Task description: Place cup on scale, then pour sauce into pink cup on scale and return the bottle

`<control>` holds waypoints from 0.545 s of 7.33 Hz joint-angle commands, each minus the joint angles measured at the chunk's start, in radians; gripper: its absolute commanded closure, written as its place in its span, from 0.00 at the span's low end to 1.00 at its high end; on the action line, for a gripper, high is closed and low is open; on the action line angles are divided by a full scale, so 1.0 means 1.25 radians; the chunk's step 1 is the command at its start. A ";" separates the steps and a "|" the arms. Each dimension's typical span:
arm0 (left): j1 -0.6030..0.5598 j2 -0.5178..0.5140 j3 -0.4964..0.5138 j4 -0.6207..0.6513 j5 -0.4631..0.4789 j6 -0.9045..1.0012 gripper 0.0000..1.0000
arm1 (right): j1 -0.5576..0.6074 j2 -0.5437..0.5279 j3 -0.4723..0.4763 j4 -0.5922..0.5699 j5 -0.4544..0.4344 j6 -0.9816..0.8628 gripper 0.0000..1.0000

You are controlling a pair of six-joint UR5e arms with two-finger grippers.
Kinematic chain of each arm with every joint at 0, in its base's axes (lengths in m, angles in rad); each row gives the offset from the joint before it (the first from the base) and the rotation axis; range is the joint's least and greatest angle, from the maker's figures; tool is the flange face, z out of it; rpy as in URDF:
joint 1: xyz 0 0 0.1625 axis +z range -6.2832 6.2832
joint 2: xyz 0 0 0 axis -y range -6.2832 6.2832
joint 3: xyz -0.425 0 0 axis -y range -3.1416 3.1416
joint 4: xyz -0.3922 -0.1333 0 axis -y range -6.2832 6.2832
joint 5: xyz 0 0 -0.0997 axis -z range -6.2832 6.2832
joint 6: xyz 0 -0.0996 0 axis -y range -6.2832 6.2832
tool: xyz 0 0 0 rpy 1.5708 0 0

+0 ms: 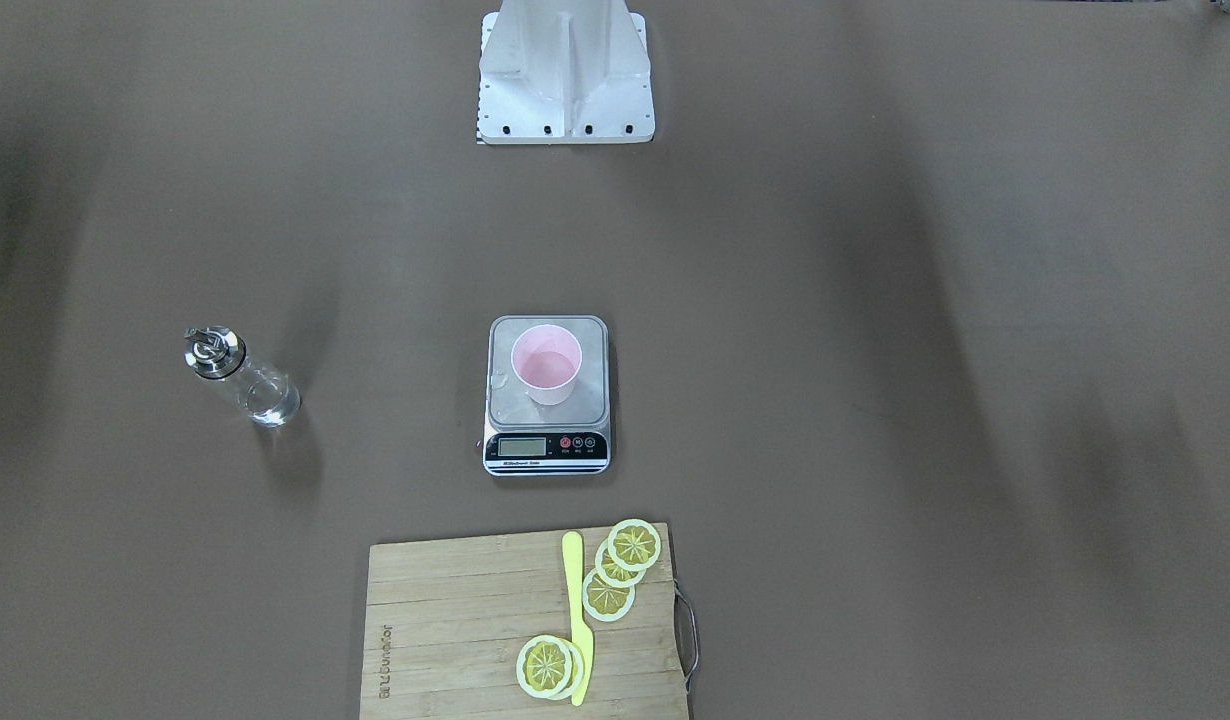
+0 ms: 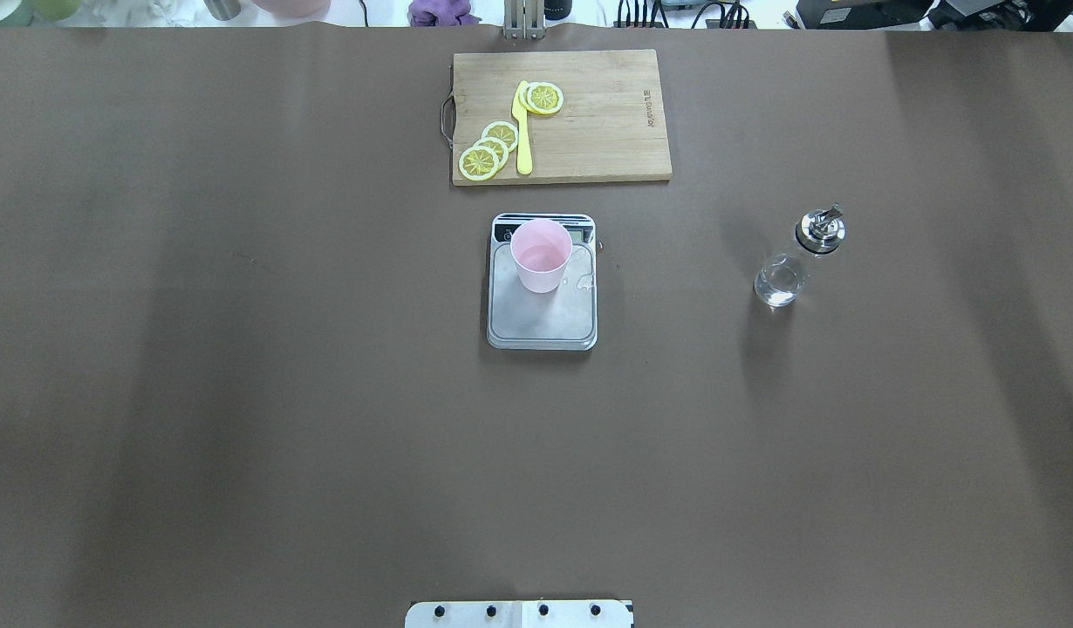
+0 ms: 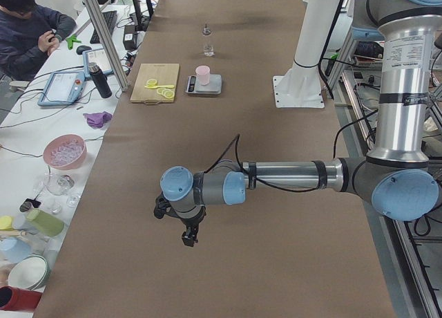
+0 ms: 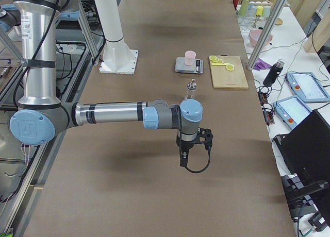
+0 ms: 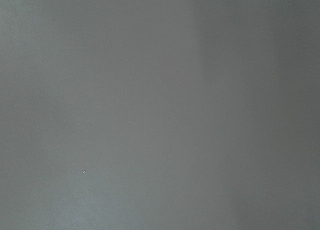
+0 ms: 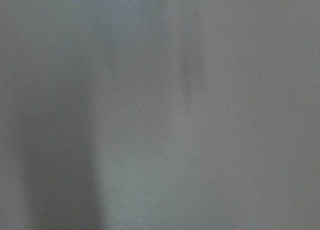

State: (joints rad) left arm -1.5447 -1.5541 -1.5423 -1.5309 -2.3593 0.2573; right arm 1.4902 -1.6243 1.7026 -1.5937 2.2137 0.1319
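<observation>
The pink cup (image 1: 546, 364) stands upright on the scale (image 1: 548, 440) at the table's middle, with clear liquid in its bottom; both also show in the overhead view, the cup (image 2: 542, 254) on the scale (image 2: 543, 318). The glass bottle (image 1: 243, 379) with its metal spout stands upright on the table, apart from the scale, on the robot's right (image 2: 798, 259). My left gripper (image 3: 186, 236) shows only in the left side view, far from the scale; I cannot tell whether it is open or shut. My right gripper (image 4: 183, 159) shows only in the right side view; likewise I cannot tell.
A wooden cutting board (image 1: 455, 630) with lemon slices (image 1: 625, 560) and a yellow knife (image 1: 577, 620) lies beyond the scale. The robot's white base (image 1: 565, 75) stands at the table's near edge. Both wrist views show only bare brown table. An operator (image 3: 31, 27) sits at a side desk.
</observation>
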 commanded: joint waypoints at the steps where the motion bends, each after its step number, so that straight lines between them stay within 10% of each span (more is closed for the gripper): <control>1: 0.000 0.001 0.000 -0.001 0.000 -0.002 0.01 | -0.001 -0.003 0.000 0.001 0.001 0.000 0.00; 4: 0.000 0.000 0.007 -0.002 0.000 -0.002 0.01 | -0.001 -0.004 0.001 0.000 0.005 0.000 0.00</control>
State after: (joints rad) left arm -1.5447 -1.5533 -1.5368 -1.5327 -2.3593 0.2547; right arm 1.4895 -1.6284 1.7037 -1.5937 2.2177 0.1319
